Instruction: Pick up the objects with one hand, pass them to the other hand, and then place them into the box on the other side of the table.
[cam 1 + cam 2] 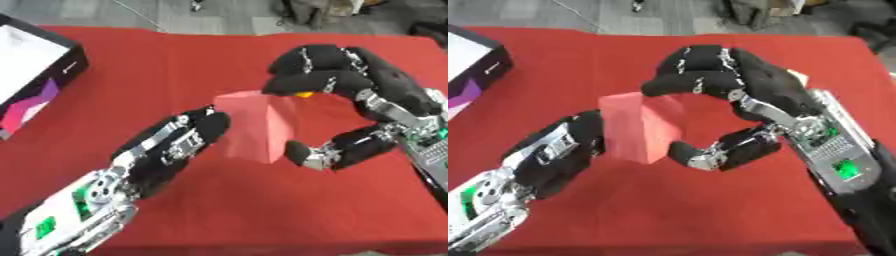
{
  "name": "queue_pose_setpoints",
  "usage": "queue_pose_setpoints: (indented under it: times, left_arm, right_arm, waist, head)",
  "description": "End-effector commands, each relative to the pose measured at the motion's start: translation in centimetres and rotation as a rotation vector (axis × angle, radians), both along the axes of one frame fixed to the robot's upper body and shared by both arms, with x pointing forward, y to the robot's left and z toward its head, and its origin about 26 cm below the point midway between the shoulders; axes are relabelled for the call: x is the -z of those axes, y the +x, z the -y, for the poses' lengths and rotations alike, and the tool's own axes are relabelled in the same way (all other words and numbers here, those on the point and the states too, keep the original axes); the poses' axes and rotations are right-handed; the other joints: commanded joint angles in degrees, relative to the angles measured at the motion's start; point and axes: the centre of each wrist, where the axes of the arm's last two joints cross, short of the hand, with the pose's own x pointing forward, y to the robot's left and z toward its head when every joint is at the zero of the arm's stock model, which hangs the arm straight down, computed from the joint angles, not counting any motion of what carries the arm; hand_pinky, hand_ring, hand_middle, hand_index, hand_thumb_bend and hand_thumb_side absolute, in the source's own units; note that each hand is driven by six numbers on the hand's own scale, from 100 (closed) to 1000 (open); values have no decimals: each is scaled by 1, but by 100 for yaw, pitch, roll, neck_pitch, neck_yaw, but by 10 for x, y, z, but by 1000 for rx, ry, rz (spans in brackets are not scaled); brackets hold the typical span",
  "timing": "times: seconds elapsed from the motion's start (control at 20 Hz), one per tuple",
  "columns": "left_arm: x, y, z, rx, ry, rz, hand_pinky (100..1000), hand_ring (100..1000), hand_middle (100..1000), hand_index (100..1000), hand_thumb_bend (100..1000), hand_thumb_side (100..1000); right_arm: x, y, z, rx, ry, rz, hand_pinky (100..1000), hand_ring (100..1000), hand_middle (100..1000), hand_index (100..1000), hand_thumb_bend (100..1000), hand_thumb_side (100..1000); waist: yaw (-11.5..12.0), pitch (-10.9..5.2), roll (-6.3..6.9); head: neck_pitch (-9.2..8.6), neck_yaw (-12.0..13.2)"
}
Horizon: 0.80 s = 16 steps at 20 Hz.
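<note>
Red block (636, 129), upright, above middle of red-clothed table (175, 55), between both hands. Right hand (737, 95) curled over block's top, thumb against lower right edge. Left hand (171, 147) with fingers straight against block's left face; own grasp on block not distinguishable. Small yellow patch (304, 93) under right fingers, unidentifiable. Black-and-white box (35, 75) at far left, cut off by frame; purple and pink markings on side, no legible writing.
</note>
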Motion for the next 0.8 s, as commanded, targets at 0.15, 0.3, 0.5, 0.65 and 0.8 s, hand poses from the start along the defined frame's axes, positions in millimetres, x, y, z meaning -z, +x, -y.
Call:
queue_pose_setpoints:
  times: [0.15, 0.3, 0.5, 0.65, 0.8]
  left_arm:
    - [-7, -5, 8, 49, -12, 12, 1000, 921, 971, 735, 580, 719]
    - [-9, -7, 14, 82, -10, 14, 1000, 914, 966, 734, 560, 706]
    - [-11, -9, 20, 131, -14, 19, 1000, 912, 963, 730, 577, 715]
    - [-12, -10, 24, 177, -17, 28, 1000, 914, 964, 731, 597, 725]
    - [-13, -11, 26, 216, -17, 38, 1000, 916, 966, 733, 667, 709]
  right_arm:
    - [-10, -3, -5, -26, 4, 30, 743, 655, 354, 887, 100, 100]
    - [-9, -4, -8, -32, -6, 22, 744, 655, 352, 886, 100, 100]
    - [-8, -4, -9, -24, -16, 11, 747, 654, 349, 884, 100, 100]
    - [-7, -4, -9, -14, -24, 2, 750, 654, 347, 884, 100, 100]
    - [-6, -5, -10, -10, -30, -4, 754, 654, 345, 883, 100, 100]
  waist:
    - [1, -88, 3]
    - [8, -89, -7]
    - [7, -89, -10]
    - [8, -90, -8]
    - [9, -90, -6]
  head:
    - [-10, -8]
    - [-6, -11]
    - [-5, -8]
    - [-5, -8]
    - [-5, -17]
